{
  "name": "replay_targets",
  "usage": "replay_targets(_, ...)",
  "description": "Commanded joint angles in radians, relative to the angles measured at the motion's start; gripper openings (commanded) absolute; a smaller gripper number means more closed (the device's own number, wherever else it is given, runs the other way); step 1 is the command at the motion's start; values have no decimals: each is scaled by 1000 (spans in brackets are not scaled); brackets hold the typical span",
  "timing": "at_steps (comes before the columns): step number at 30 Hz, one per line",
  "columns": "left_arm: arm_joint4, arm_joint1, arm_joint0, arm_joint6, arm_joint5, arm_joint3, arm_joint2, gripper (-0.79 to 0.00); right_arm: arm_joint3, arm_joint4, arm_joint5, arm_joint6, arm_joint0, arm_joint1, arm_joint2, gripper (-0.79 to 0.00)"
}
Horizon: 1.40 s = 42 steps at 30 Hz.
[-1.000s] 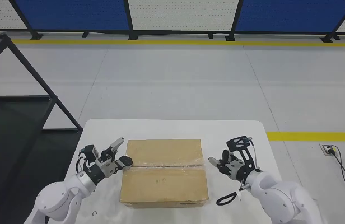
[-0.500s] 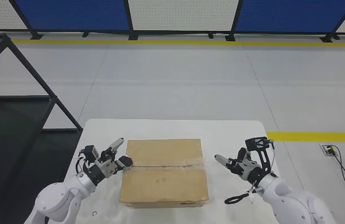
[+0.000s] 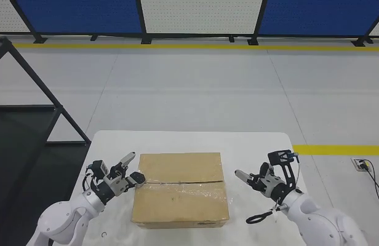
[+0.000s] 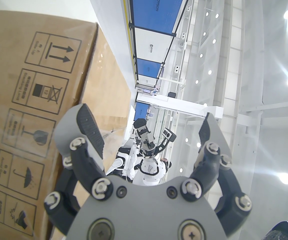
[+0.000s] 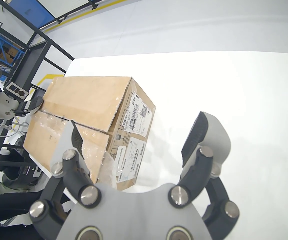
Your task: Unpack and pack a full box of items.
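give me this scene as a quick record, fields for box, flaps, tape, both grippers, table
box: cardboard box, mid-table
flaps: far flap lifted slightly at its right end, seam parted there
tape: clear tape crinkled along the seam
left: left gripper open, at the box's left end by the seam
right: right gripper open, off the box's right end, apart from it
table: white table

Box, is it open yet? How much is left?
Barely started. The box has its tape crumpled, and one top flap sits raised at the seam. Left gripper and right gripper have open jaws, holding nothing. Opening, unpacking and repacking remain.
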Motion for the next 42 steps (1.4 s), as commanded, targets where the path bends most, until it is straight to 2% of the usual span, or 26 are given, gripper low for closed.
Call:
replay_targets(1, 2, 0, -1, 1, 1, 1, 2, 0, -1, 0, -5, -10, -4, 0, 1, 0)
replay_targets(4, 1, 0, -4, 4, 1, 1, 5, 0, -6, 29, -32, -13, -14, 1, 4, 0)
replay_targets(6, 2, 0, -5, 6, 0, 0, 7, 0, 1, 103, -70, 32, -18, 2, 11, 0)
replay_targets(10, 1, 0, -6, 7, -3, -1, 9, 0, 74, 327, -97, 306, 33, 13, 53, 0)
replay_targets(12, 1, 0, -7, 7, -3, -1, 9, 0, 122, 367, -79, 413, 62, 21, 75, 0)
replay_targets(16, -1, 0, -8, 7, -2, -2, 11, 0, 174, 381, -62, 506, 96, 29, 71, 0)
replay_targets(18, 0, 0, -10, 9, -3, 0, 13, 0, 191, 386, -70, 527, 105, 32, 58, -179)
replay_targets(19, 1, 0, -11, 10, -2, 0, 14, 0, 198, 391, -75, 532, 109, 32, 51, -345)
replay_targets(20, 2, 0, -12, 9, -2, 1, 15, 0, 207, 388, -75, 541, 114, 34, 41, -428)
replay_targets(26, 3, 0, -17, 9, 0, 4, 19, 0, 228, 376, -75, 526, 143, 34, -15, -591)
replay_targets(27, 3, 1, -18, 9, 0, 4, 19, 0, 232, 371, -75, 522, 149, 34, -24, -671)
replay_targets(29, 3, 1, -18, 9, -1, 5, 20, 0, 232, 369, -82, 504, 158, 34, -33, -770)
replay_targets(42, -3, 1, -18, 16, -5, 3, 18, 0, 133, 332, -115, 337, 160, 40, -41, -785)
